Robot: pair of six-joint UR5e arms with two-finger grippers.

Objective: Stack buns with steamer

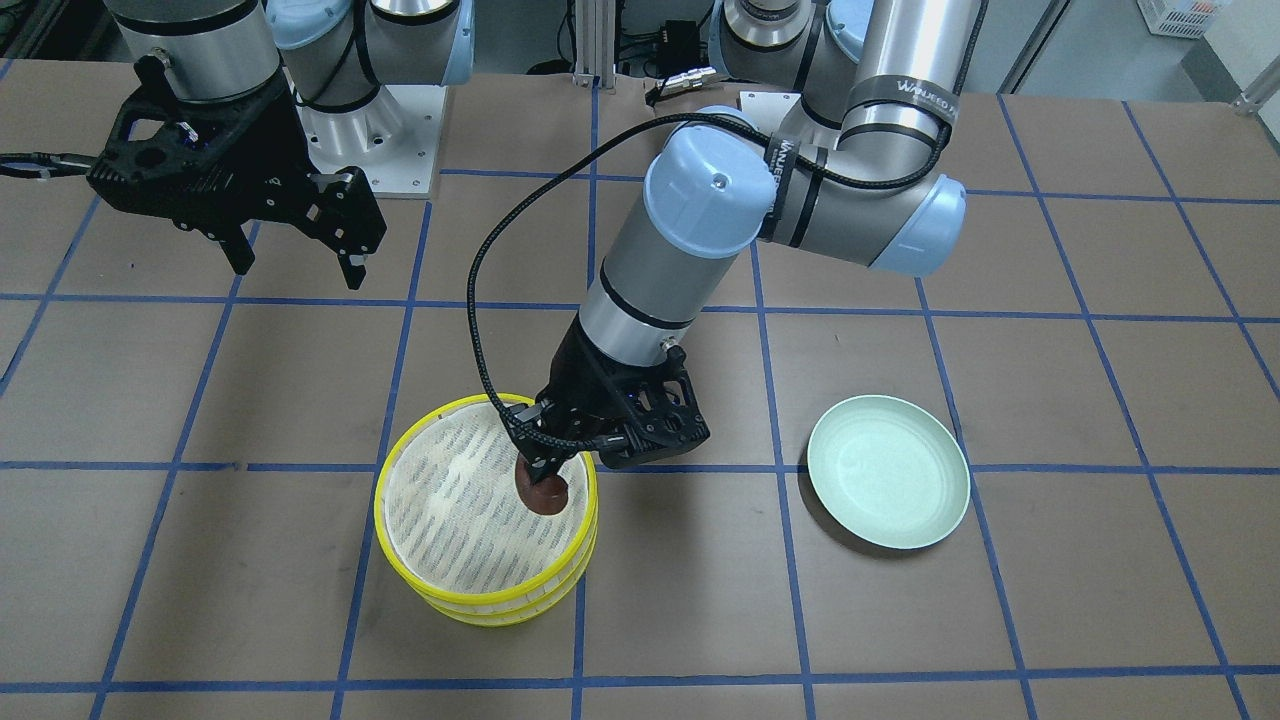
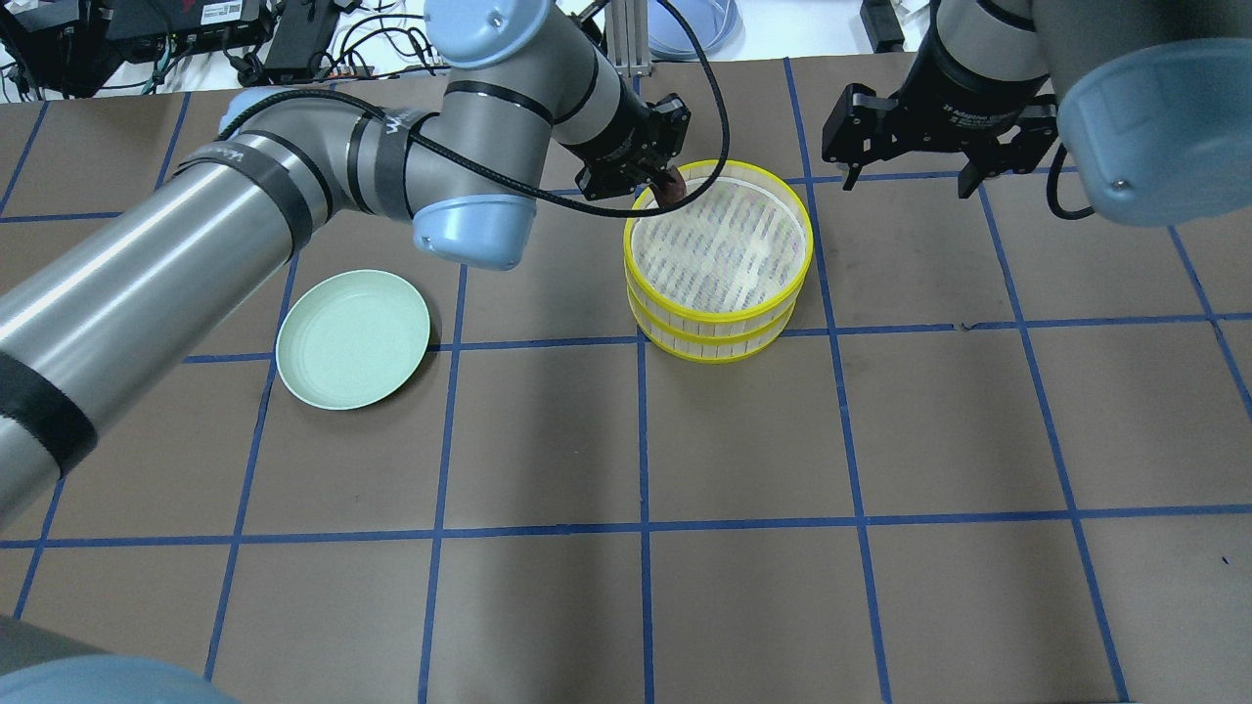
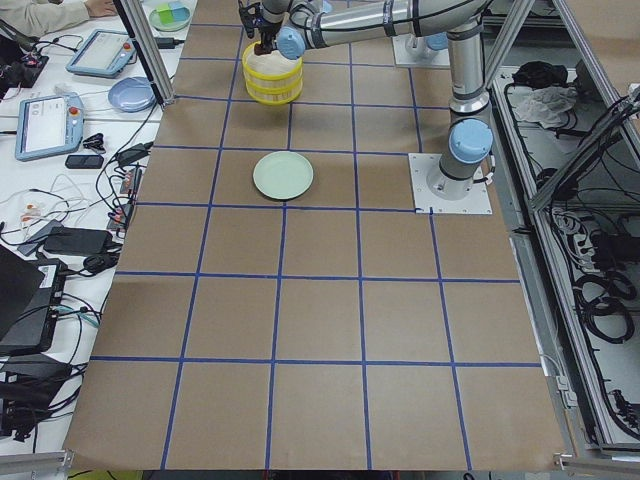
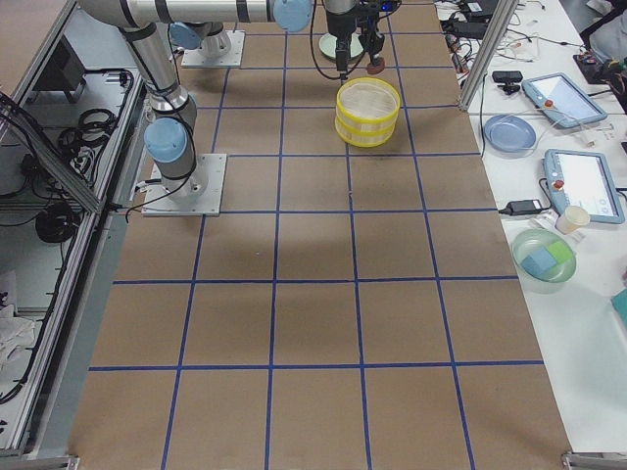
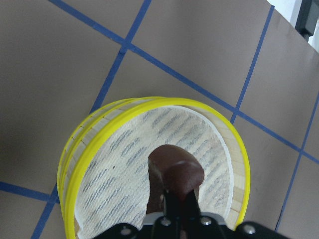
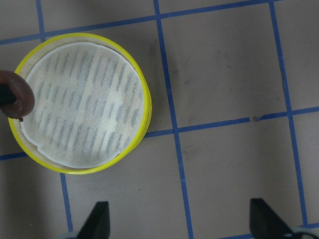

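Note:
The steamer is two alike yellow-rimmed trays stacked one on the other, also in the overhead view and both wrist views. The top tray's striped mesh is bare. My left gripper is shut on the dark reddish-brown bun and holds it in the air above the top tray's rim, on the side toward the plate. The bun does not touch the mesh. My right gripper is open and empty, raised beyond the stack. The cream-white bun is out of view.
An empty pale green plate lies on the brown, blue-taped table on my left side, about one grid square from the stack. The left arm's black cable loops above the stack.

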